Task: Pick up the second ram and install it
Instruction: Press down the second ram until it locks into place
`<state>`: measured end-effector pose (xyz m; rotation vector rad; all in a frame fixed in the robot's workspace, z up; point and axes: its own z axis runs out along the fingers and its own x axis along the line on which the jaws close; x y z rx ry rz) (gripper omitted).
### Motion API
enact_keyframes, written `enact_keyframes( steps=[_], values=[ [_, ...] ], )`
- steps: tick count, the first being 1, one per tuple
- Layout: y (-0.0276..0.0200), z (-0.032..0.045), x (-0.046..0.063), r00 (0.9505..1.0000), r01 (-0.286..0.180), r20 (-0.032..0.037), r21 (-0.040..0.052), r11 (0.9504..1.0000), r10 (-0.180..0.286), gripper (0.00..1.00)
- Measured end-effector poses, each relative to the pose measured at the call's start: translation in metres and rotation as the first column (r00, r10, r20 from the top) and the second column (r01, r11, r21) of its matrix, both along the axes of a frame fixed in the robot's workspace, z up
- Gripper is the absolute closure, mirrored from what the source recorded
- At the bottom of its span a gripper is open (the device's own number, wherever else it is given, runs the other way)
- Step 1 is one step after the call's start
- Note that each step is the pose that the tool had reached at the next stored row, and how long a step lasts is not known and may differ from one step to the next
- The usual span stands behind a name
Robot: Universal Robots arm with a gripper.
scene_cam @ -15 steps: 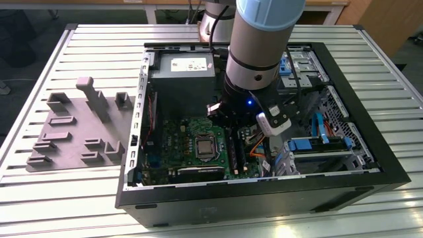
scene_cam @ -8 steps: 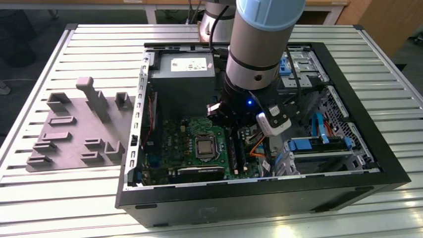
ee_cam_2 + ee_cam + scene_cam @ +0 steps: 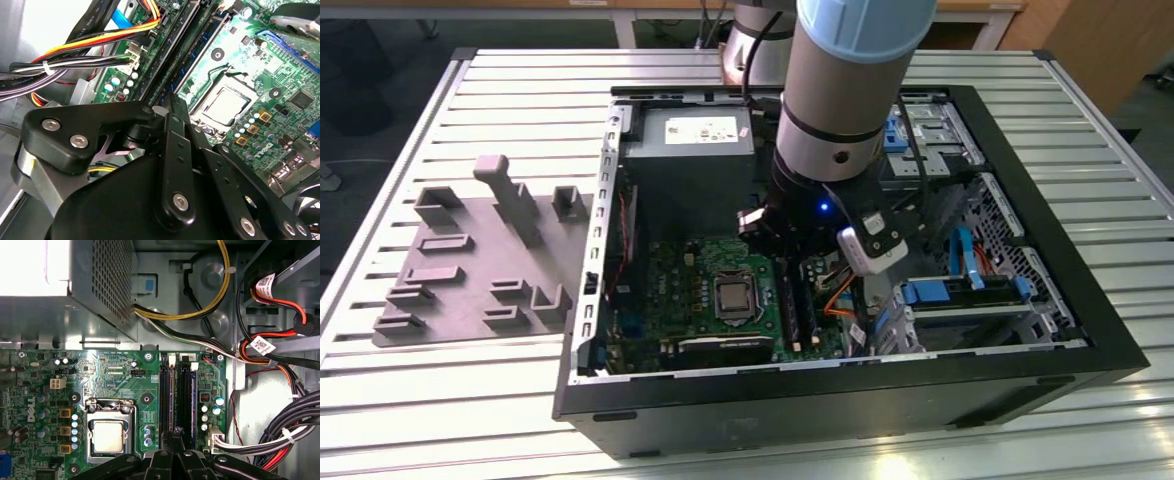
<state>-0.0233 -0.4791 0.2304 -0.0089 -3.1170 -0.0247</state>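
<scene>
**Claw low over the memory slots**

I have the claw (image 3: 172, 440) down inside the open computer case (image 3: 1067, 330), right over the black memory slots (image 3: 176, 395) beside the processor (image 3: 108, 436) on the green board (image 3: 680, 285). Its fingers (image 3: 172, 120) look pressed together, closed on what seems a thin stick, the second ram (image 3: 172, 390), standing on edge in a slot. The case sits on the slatted desk (image 3: 520, 90).

Slatted metal table (image 3: 520, 90) carries computer case (image 3: 854, 400), grey, probably foam tray (image 3: 467, 260).
</scene>
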Motion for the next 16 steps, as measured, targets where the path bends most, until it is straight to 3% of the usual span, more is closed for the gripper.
enact_keyframes(
  steps=[16],
  values=[
    [0.0000,-0.0049,0.0000,1.0000,0.000,0.0000,-0.0002,1.0000,0.000,0.89]
  ],
)
